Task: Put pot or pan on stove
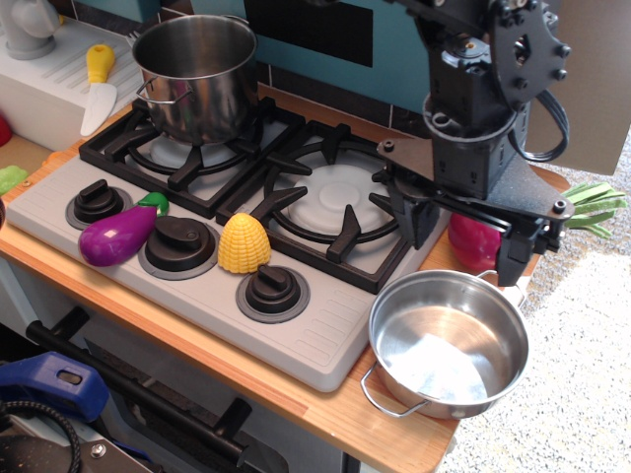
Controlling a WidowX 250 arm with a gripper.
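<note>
Pan [449, 344] sits on the wooden surface [296, 399] off the stove's [197, 286] right front corner, empty, upright, one wire loop handle facing the near edge. Its rim is just beside the stove's edge; can't tell if they touch.

Arm hangs over the back right of the scene. Pincer [468, 229] is low, behind the pan, fingers spread apart with nothing between them — one black finger [515, 258] drops just behind the pan's far rim, the other is over the right edge of the right grate. Not touching the pan as far as I can see.

What's around:
- Right burner grate [330, 202] is bare, nothing on it.
- Left burner grate [173, 148] carries the tall steel pot [197, 74], so that one is taken.
- Purple eggplant [118, 236] lies on the stove's front strip, between the left knob [96, 202] and the middle knob [179, 241], resting against the latter.
- Yellow corn [244, 243] stands between the middle knob and the right knob [272, 289], at the front edge of the right grate.
- Red-pink round thing [473, 244] on the surface right behind the pan, partly hidden by the pincer — can't tell what it is.
- Green leafy toy [595, 205] further right.
- Yellow-handled knife [99, 84] on the white drainboard [39, 89], far left, well apart from everything.
</note>
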